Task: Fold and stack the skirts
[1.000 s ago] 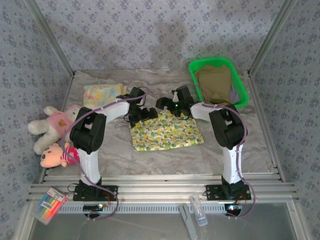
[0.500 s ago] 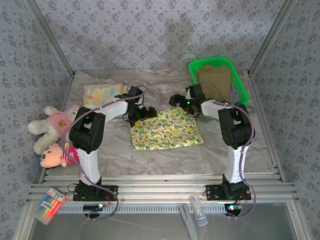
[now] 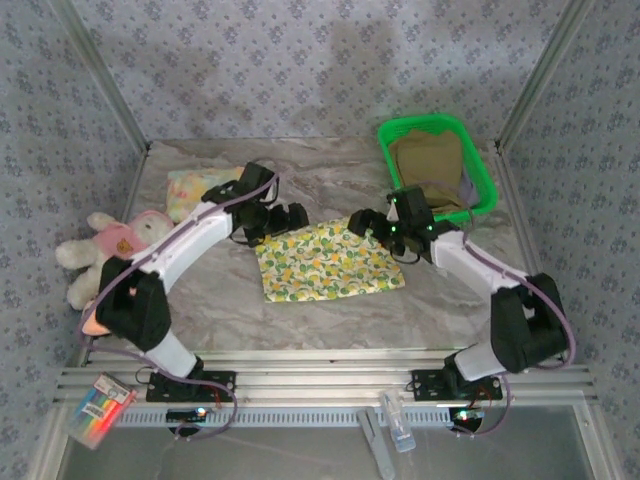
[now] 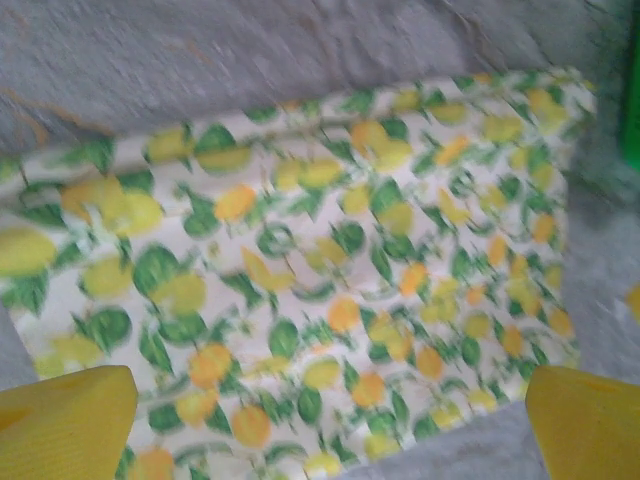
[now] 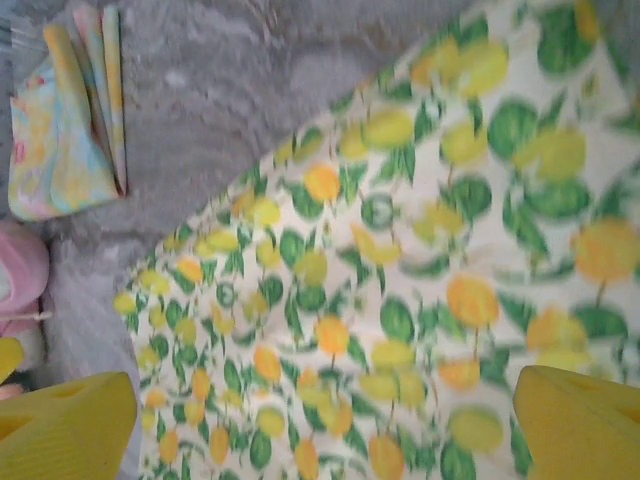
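A white-yellow floral skirt with green leaves (image 3: 328,261) lies folded flat at the table's middle, also large in both wrist views (image 4: 330,290) (image 5: 400,290). My left gripper (image 3: 288,217) hovers open above its far left corner. My right gripper (image 3: 362,222) hovers open above its far right corner. Nothing sits between either pair of yellow fingertips (image 4: 65,420) (image 5: 60,425). A folded pale yellow pastel skirt (image 3: 197,186) (image 5: 65,130) rests at the back left, partly hidden by my left arm. An olive-khaki skirt (image 3: 430,165) fills the green basket (image 3: 484,180), with a lavender one's edge (image 3: 467,187) beside it.
A pink and white plush toy (image 3: 110,245) and a pink doll (image 3: 95,312) lie at the table's left edge. The basket stands at the back right. A marker pack (image 3: 97,408) and small tools (image 3: 388,432) lie on the front rail. Patterned walls close in three sides.
Both arms have risen higher over the table. The left gripper stays by the floral skirt's far left corner, the right gripper slid slightly toward the front. The skirt lies unchanged.
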